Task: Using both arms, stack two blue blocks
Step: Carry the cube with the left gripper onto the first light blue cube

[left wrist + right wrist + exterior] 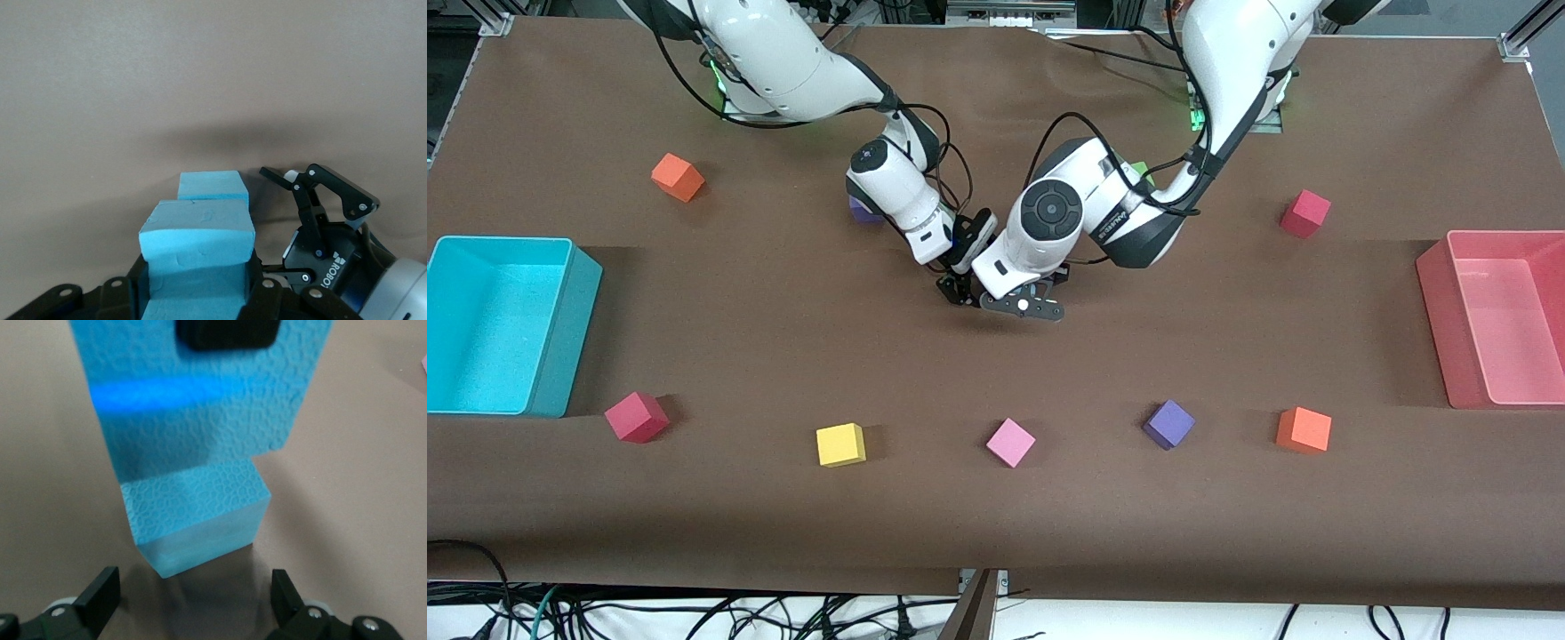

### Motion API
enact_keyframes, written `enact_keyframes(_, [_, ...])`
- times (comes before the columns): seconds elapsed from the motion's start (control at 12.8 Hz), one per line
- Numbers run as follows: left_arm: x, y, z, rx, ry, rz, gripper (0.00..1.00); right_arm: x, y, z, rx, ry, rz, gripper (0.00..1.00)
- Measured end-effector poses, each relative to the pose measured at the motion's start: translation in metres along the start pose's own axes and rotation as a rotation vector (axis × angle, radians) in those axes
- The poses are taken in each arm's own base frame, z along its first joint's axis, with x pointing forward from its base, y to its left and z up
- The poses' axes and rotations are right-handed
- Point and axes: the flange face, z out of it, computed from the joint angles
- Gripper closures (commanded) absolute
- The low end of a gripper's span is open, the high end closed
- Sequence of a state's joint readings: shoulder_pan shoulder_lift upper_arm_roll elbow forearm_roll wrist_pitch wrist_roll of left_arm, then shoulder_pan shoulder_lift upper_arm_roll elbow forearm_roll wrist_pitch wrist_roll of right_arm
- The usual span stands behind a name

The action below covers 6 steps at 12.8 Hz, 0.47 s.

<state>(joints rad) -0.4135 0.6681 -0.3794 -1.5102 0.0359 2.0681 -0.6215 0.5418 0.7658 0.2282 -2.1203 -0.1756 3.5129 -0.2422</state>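
Observation:
In the left wrist view my left gripper [197,283] is shut on one blue block [197,230], held over the second blue block [212,187], which lies on the brown table. The right wrist view shows that lower block [197,513] with the held block [200,407] above it, slightly offset; I cannot tell whether they touch. My right gripper [193,600] is open beside the lower block, nothing between its fingers. In the front view both grippers meet at mid-table, left gripper [1021,305] and right gripper [959,292], and they hide both blocks.
A turquoise bin [560,338] stands at the right arm's end, a pink bin [1436,302] at the left arm's end. Red [637,417], yellow [841,444], pink [1010,442], purple [1168,423] and orange [1304,430] cubes line the front. Orange [678,177] and red [1305,213] cubes lie farther back.

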Motion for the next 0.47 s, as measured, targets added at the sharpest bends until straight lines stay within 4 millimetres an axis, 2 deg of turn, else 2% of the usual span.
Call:
enact_keyframes(0.39, [-0.0021, 0.0051, 0.0082, -0.001, -0.004, 0.008, 0.59, -0.0049, 0.0007, -0.0028, -0.001, 0.003, 0.004, 0.00])
enact_keyframes(0.47, [-0.0024, 0.0056, 0.0096, -0.001, -0.006, 0.009, 0.52, -0.0071, 0.0014, -0.0043, -0.002, 0.003, 0.005, 0.00])
